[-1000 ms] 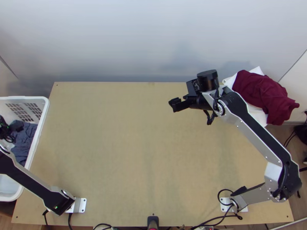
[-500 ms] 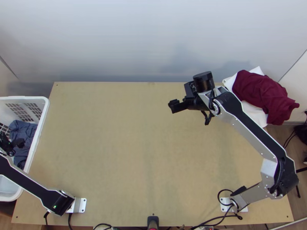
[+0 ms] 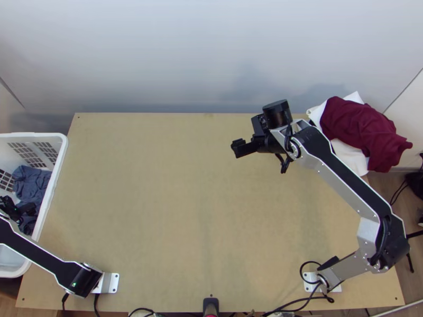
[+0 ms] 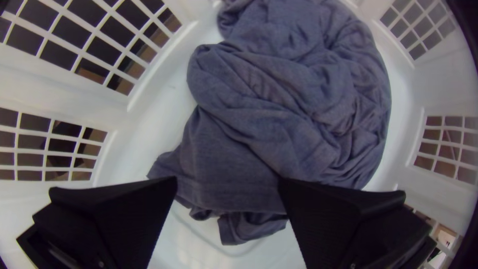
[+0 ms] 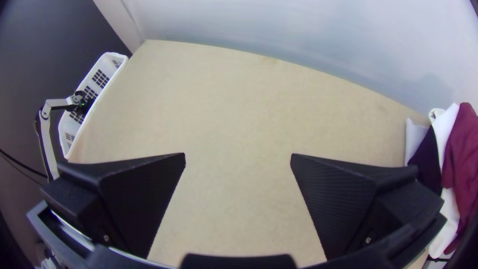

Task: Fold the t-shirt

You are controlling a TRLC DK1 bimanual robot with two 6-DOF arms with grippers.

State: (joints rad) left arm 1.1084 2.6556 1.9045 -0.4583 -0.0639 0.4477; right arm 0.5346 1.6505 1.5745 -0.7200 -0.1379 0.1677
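Observation:
A blue-grey cloth, presumably the t-shirt (image 3: 33, 185), lies bunched inside the white basket at the table's left side. Over it, within the basket, is my left gripper (image 3: 29, 210). In the left wrist view the cloth (image 4: 279, 109) is crumpled on the basket floor, and the left gripper (image 4: 227, 184) stands open above its edge, holding nothing. My right gripper (image 3: 239, 148) hangs over the far right part of the table. The right wrist view shows the right gripper (image 5: 238, 158) open, with bare table between its fingers.
The white basket (image 3: 59, 158) stands against the table's left edge. At the far right corner a maroon cloth (image 3: 359, 127) lies bunched on white cloth (image 3: 351, 155). The bare wooden table (image 3: 169, 201) stretches between the two arms' bases.
My left gripper has moved toward the table's near side within the basket, uncovering more of the blue-grey cloth. The right arm's wrist has shifted slightly left, its gripper nearly in place.

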